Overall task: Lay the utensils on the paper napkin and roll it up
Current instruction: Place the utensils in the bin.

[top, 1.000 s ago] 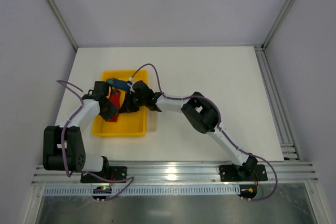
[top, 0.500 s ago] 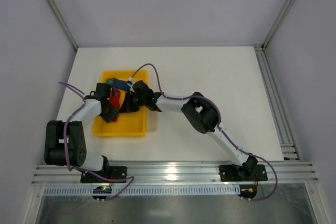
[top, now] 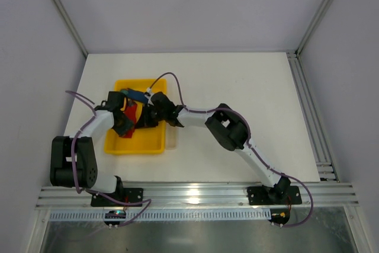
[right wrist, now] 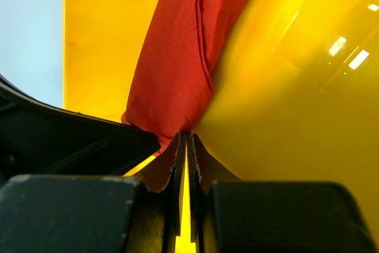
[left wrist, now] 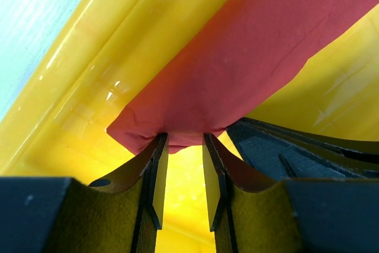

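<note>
Paper napkin (left wrist: 237,69) — right gripper (right wrist: 186,137) clamps its edge, likely for tension; left gripper (left wrist: 183,140) narrow — you cannot confirm its grip.

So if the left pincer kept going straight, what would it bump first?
The red napkin: its edge lies right at the tips of the left pincer. The yellow tray is behind it, though how far is unclear.

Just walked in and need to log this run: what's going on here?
Both arms reach into the yellow tray. The right end effector is pinched shut on an edge of the red paper napkin. The left end effector sits at another edge, jaws partly apart; whether it grips is unclear. No utensils are visible.
</note>
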`<act>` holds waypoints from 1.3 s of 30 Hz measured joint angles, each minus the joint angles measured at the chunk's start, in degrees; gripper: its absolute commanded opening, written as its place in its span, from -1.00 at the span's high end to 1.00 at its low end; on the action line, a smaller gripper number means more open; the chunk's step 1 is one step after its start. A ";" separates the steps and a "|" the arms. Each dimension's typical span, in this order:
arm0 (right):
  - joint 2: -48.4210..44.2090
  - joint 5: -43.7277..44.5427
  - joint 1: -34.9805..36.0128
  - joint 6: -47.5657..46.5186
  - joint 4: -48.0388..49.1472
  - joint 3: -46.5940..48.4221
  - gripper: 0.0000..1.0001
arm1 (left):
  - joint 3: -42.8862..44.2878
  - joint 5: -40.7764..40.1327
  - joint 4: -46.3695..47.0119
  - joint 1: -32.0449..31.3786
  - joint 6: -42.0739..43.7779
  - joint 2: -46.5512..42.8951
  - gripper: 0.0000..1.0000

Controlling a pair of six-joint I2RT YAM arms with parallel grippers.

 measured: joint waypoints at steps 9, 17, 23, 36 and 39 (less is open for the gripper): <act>-2.21 0.04 -0.02 0.00 0.90 -3.39 0.77 | 0.02 0.00 -0.13 0.00 0.04 0.00 0.31; -4.22 0.09 -0.28 -0.02 1.18 -5.33 0.77 | 1.27 -0.02 -0.76 0.00 0.07 0.07 0.30; -6.91 0.15 -0.59 -0.04 2.34 -7.30 0.77 | 2.27 -0.04 -0.85 0.00 0.07 0.07 0.28; -12.15 0.39 -1.42 -0.07 3.67 -12.13 0.77 | 3.39 0.00 -0.96 0.00 0.07 0.07 0.27; -12.83 0.48 -1.51 -0.09 3.87 -12.31 0.77 | 3.89 0.02 -0.94 0.00 0.07 0.07 0.27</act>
